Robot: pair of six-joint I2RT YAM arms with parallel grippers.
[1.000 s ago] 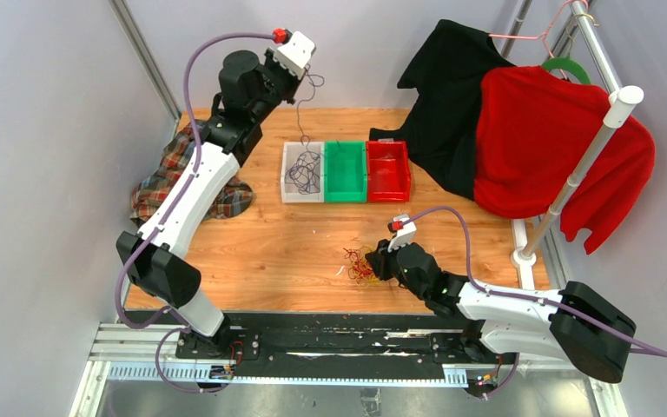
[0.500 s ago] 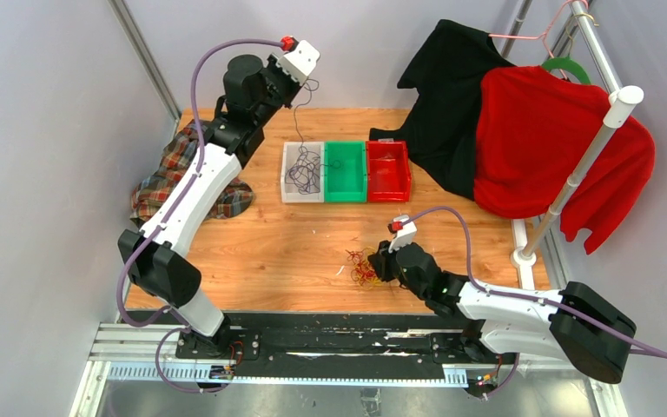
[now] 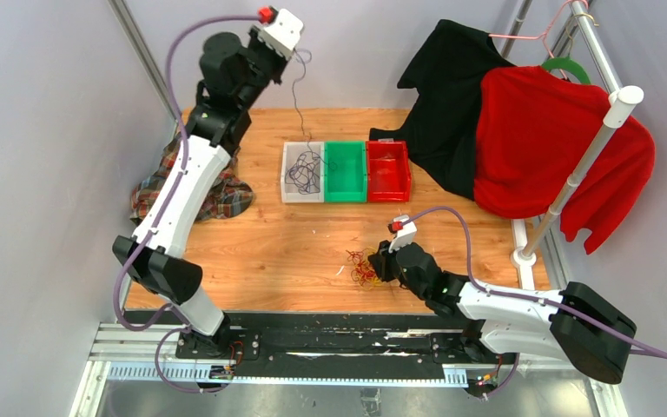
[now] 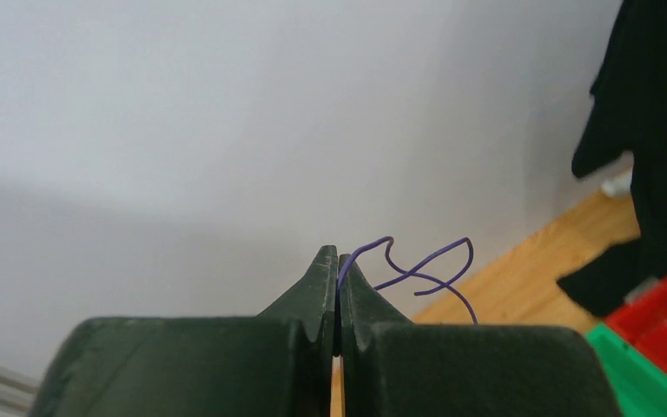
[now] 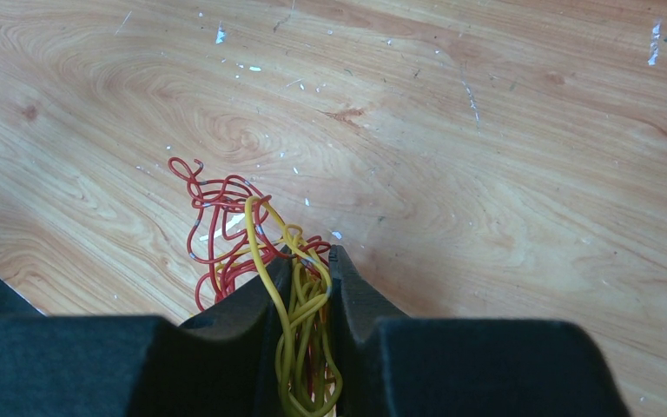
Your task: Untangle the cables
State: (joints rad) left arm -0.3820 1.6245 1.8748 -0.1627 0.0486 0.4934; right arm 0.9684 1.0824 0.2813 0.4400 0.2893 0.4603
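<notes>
Wooden table point(image 3: 269, 243) carries the cables. High above its far edge, the left gripper point(image 4: 339, 261) pinches a purple cable point(image 4: 425, 268) trailing into the white bin point(image 3: 284, 187). Near the front edge, the right gripper point(image 5: 308, 261) clamps the red-and-yellow tangle point(image 5: 300, 326).

The tangled cables point(image 5: 304, 295) were yellow and red, the lone cable point(image 4: 412, 274) purple; the bins point(image 3: 346, 197) white, green and red; the cloth point(image 3: 149, 191) plaid; the desk point(image 3: 295, 248) wood-grained

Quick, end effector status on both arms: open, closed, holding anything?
Left end effector: closed, holding the purple cable.
Right end effector: closed on the yellow cables.
</notes>
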